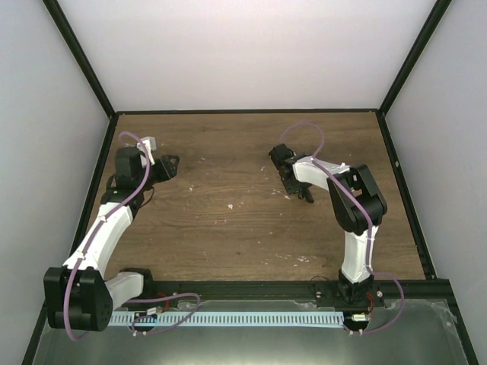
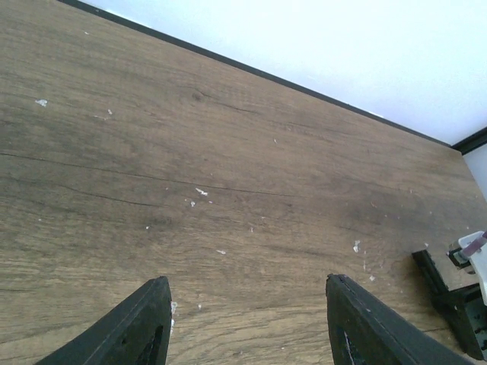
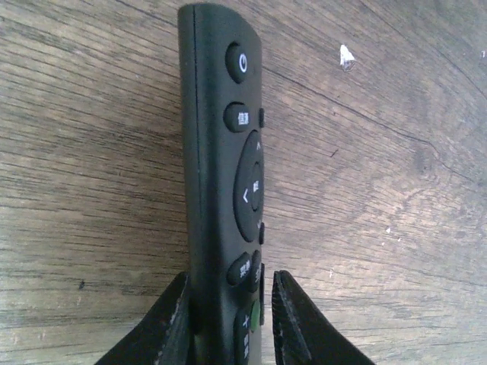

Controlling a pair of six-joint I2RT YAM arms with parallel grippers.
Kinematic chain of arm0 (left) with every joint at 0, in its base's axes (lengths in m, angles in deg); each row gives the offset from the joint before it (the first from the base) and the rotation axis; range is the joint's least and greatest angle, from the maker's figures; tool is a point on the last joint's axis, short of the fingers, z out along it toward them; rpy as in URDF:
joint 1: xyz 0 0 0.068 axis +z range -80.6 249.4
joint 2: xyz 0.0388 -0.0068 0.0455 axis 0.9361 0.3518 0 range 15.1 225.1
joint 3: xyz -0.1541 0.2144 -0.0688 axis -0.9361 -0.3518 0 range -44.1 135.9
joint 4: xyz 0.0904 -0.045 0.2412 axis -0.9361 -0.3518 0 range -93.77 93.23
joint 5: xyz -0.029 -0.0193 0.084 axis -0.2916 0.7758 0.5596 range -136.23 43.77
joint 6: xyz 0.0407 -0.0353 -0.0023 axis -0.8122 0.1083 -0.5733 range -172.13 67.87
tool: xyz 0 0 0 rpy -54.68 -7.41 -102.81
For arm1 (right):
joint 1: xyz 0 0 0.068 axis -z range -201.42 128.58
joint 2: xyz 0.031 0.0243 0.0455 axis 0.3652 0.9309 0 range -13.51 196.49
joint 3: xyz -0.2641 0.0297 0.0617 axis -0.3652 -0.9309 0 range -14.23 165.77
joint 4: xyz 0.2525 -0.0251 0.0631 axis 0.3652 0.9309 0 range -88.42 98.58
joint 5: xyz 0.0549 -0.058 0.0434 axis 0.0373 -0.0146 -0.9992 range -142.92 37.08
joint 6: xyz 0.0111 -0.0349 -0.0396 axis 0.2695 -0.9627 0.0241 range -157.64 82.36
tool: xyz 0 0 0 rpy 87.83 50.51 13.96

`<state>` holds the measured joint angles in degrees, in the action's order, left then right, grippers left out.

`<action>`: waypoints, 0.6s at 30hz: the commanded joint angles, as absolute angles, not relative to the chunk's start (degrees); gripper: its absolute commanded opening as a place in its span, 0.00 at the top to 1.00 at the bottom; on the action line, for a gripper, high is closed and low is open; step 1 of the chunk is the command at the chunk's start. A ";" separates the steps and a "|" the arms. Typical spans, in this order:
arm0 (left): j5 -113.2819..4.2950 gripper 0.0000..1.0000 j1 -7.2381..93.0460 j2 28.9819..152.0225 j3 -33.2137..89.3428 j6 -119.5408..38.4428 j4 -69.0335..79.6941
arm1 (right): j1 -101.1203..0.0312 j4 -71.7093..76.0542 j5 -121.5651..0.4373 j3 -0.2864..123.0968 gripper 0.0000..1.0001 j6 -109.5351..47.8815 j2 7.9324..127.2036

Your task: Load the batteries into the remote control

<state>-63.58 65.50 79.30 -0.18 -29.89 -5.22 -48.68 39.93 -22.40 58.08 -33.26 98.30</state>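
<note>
One remote control point(image 3: 224, 190) clamped in right fingers point(image 3: 161, 327) | buttons point(image 3: 242, 64) seen only wrist-side | left fingers point(image 2: 144, 327) spread

The remote control point(image 3: 221, 190) was black, with one green button point(image 3: 256, 312). The table point(image 2: 228, 137) showed brown wood grain flecked with pale specks point(image 2: 201, 192). The left arm point(image 1: 103, 232) and right arm point(image 1: 354, 255) were white, their cables point(image 1: 304, 125) purple.

The left arm point(image 1: 106, 224) reaches forward from its base with the elbow bent and the wrist turned inward. The left gripper point(image 2: 245, 296) has its two fingers point(image 2: 144, 327) spread wide apart, with nothing between them. The right arm point(image 1: 354, 228) rises from its base, folds at the elbow and stretches leftward. The right gripper point(image 3: 228, 289) is closed, its fingertips point(image 3: 293, 319) pressing both sides of the remote control point(image 3: 224, 152), which sticks out well beyond them.
</note>
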 commanded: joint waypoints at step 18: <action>-60.43 0.43 65.54 73.20 -1.63 -30.33 -1.35 | -50.49 32.04 -34.11 54.33 0.31 -35.29 88.04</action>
<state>-62.33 65.50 76.33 -0.86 -29.85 -4.89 -50.13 36.67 -28.72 55.77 -33.72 94.58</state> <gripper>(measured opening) 0.574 0.595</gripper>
